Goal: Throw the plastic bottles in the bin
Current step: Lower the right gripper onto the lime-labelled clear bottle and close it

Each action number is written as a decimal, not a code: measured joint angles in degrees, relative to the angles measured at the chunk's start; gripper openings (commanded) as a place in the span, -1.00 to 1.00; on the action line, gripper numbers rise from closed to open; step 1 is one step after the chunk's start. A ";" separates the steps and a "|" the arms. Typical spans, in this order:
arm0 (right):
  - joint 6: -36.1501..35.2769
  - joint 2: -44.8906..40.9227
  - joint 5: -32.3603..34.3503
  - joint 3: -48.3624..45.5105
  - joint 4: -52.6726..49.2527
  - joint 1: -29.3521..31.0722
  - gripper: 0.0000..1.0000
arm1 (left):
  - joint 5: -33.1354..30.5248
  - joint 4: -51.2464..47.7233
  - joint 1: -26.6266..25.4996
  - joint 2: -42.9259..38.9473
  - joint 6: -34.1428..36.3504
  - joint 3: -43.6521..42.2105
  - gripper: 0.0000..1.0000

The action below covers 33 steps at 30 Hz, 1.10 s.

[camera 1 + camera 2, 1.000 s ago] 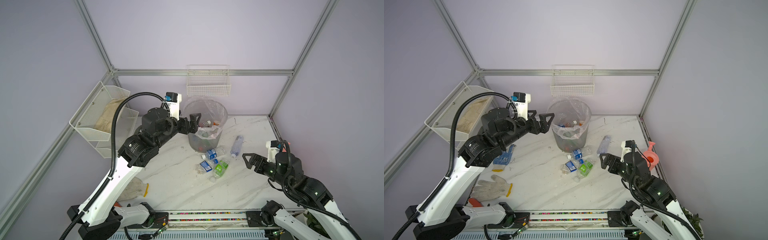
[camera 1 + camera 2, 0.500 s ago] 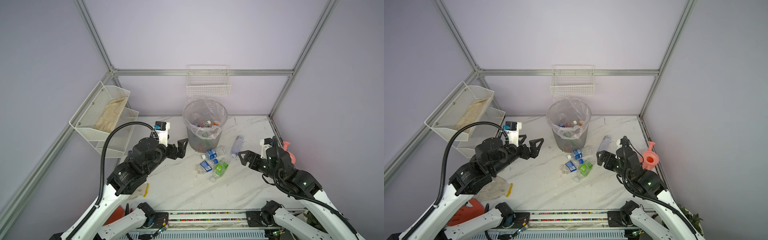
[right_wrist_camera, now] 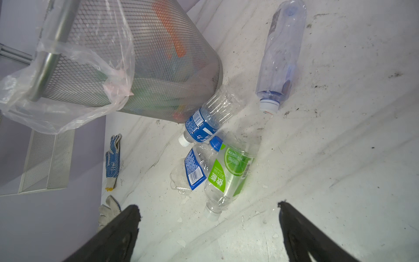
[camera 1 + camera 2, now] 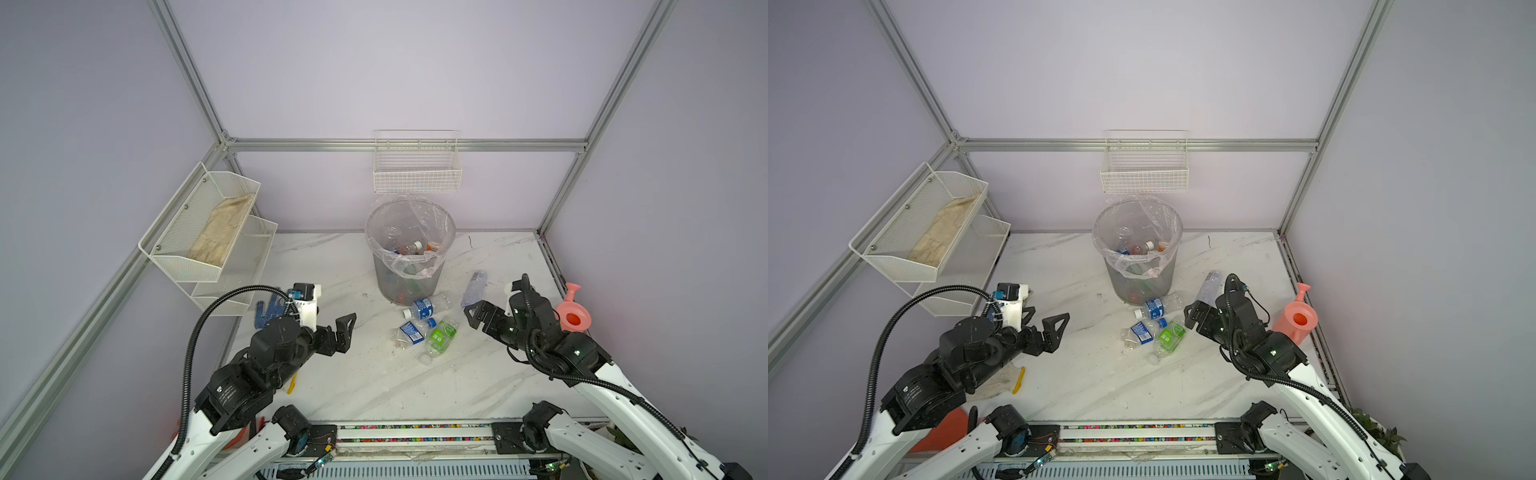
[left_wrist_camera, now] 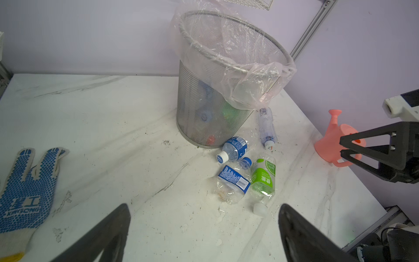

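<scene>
we show the left pincer [image 4: 1043, 321] and right pincer [image 4: 478, 318] open wide, empty, over the table [image 4: 374, 374]; four bottles [image 4: 424, 308] lie just beside the bin [image 4: 386, 278], others inside it.

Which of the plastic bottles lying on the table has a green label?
The clear plastic bottle with the lime-green label and white cap, beside the crushed blue-labelled bottle; none of the other three shows green.

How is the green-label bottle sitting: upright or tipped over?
Tipped over: the green-label bottle lies flat on its side on the marble table.
</scene>
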 measured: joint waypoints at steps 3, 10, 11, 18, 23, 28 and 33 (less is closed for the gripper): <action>1.20 3.89 0.02 -0.31 1.36 0.00 0.95 | -0.57 -1.75 0.00 -3.98 -1.49 -2.54 1.00; 4.74 14.36 1.03 -0.46 2.84 0.00 0.95 | -2.49 -6.62 0.00 -11.87 -4.72 -5.73 1.00; 5.20 16.15 1.29 -0.44 2.97 0.00 0.95 | -2.84 -6.84 0.00 -12.68 -5.01 -5.73 1.00; 7.45 26.56 1.53 1.68 3.06 0.07 0.95 | -5.55 -8.09 0.00 -13.97 -5.38 -5.70 1.00; 8.87 28.70 1.46 2.14 4.31 0.85 0.95 | -8.35 -8.48 0.00 -13.97 -5.33 -5.70 1.00; 10.32 31.19 1.38 2.14 7.37 1.84 0.95 | -9.75 -8.55 0.00 -14.36 -5.22 -5.73 1.00; 11.96 36.92 1.42 2.08 10.05 3.52 0.95 | -10.60 -8.52 0.00 -15.72 -5.20 -5.73 1.00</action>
